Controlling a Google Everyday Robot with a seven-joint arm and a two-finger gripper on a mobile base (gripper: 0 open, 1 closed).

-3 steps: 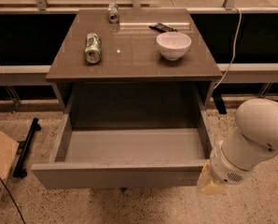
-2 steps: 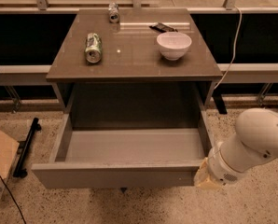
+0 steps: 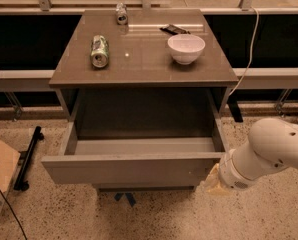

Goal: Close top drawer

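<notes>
1. The pincer point(image 3: 213, 181) sits low at the end of the white arm point(image 3: 269, 151), right up against the right end of the drawer point(image 3: 129, 170) front. Whether it is wide or narrow I cannot tell from here.
2. The drawer runs off to the pincer's left, partly out from under the surface point(image 3: 144, 66), with its box open and bare inside.
3. A second ago that front stood further out and more of the box floor showed. The pincer has come in with it, so the push is working, I'd say, though a good stretch remains.
4. Pushing at one end could skew the drawer on its runners, but it looks square so far.
5. Beyond the pincer and higher, the surface carries a bowl point(image 3: 186, 48) nearest, a lying can point(image 3: 99, 50) further left, and a second can point(image 3: 121, 14) at the far edge. None has stirred.
</notes>
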